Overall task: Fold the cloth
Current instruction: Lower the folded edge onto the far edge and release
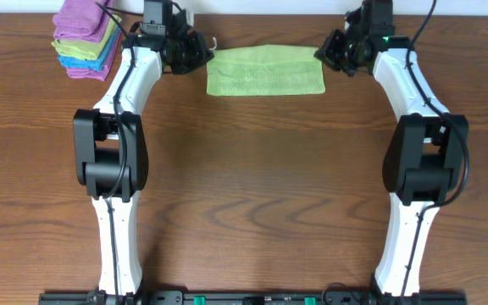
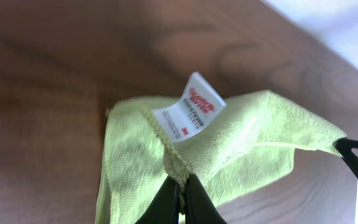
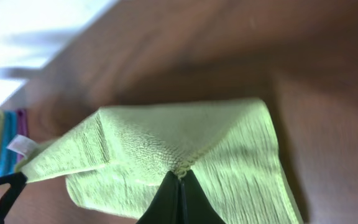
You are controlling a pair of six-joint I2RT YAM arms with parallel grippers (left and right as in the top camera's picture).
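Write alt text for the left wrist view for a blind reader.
The left gripper pinches the hemmed edge of a rumpled lime-green cloth over a brown wooden table. A white printed tag sticks up from the cloth's edge just beyond the pinch.

The lime-green rectangular microfibre cloth [image 1: 265, 71], at twelve o'clock in the overhead view, is soft, matt and finely napped with a stitched hem, and its small white printed tag [image 2: 190, 113] looks smooth and flat. The brown wooden table [image 1: 261, 186] has a smooth, faintly sheened grain. The left gripper [image 2: 180, 182] and right gripper [image 3: 179, 177] nip the cloth with smooth matt black plastic fingers [image 2: 165, 204], while the white plastic arm shells [image 1: 413, 85] look glossy.
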